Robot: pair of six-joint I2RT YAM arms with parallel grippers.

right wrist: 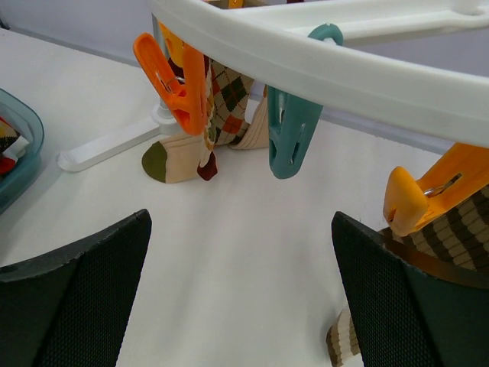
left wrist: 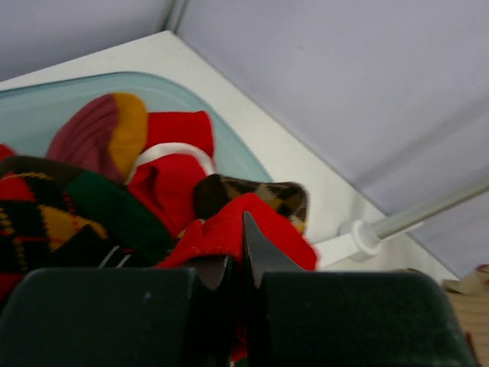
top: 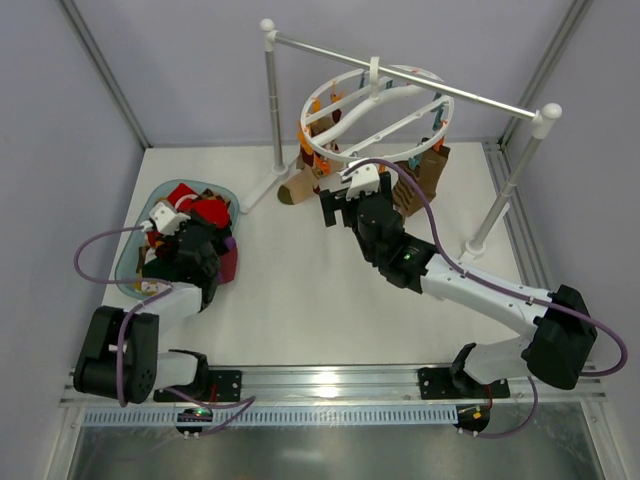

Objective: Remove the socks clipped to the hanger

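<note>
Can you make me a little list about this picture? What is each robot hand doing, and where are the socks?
Left gripper: shut, down at the sock pile in the blue bin
Right gripper: open, just below the hanger
Clipped on: argyle sock, striped sock
Teal clip: holds nothing

A white table (top: pixel 300 310) fills the middle, boxed in by plain pale grey-lilac walls (top: pixel 190 60) on the left, far and right sides. Slim metal struts (top: pixel 105 75) run up the far corners. A white rail stand (top: pixel 490 100) rises at the far side. Along the near edge lies an aluminium rail (top: pixel 330 378), with a dull metal sheet (top: pixel 320 452) nearer still. Light is soft and even, shadows faint
</note>
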